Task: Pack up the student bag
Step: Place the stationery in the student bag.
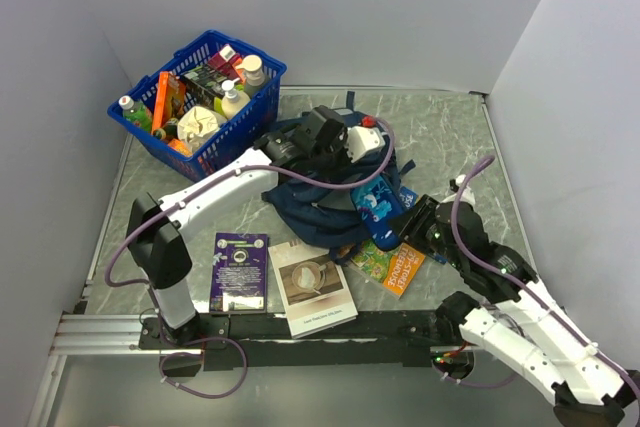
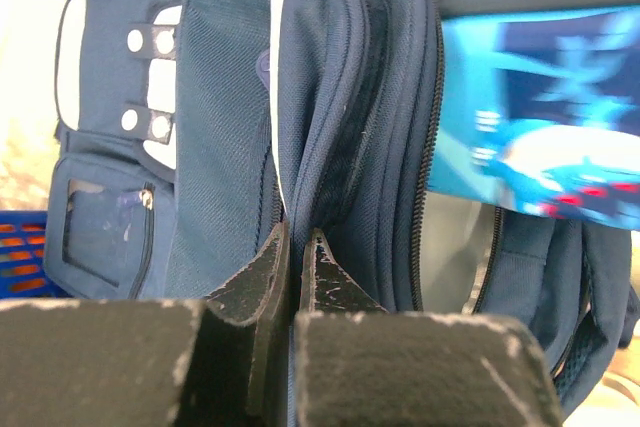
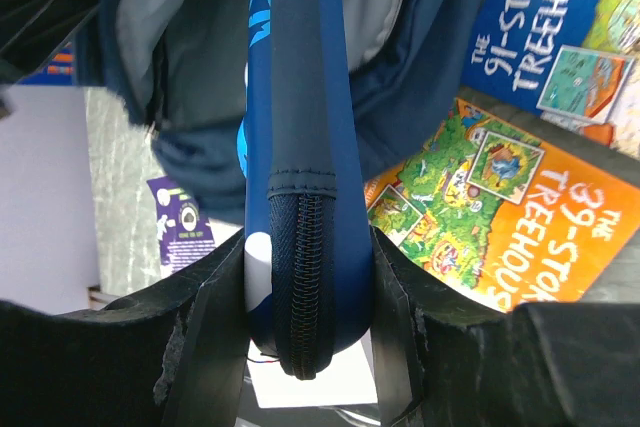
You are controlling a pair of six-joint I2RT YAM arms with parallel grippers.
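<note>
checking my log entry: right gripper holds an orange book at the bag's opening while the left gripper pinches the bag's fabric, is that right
Not quite. The right gripper holds a blue zipped pencil case, not an orange book. The orange book lies flat beside it, as the right wrist view shows. The left gripper does pinch the student bag's fabric.

The left gripper (image 2: 297,247) sits at the bottom centre, its two dark fingertips pressed together on a fold of the student bag (image 2: 230,127), which fills most of the view. The bag's pocket (image 2: 100,227) and white patches (image 2: 70,57) lie to the left. At the right, a bright blue printed pencil case (image 2: 540,117) pokes into the bag's open, grey-lined mouth. A corner of a blue basket (image 2: 25,257) shows at the lower left.
</note>
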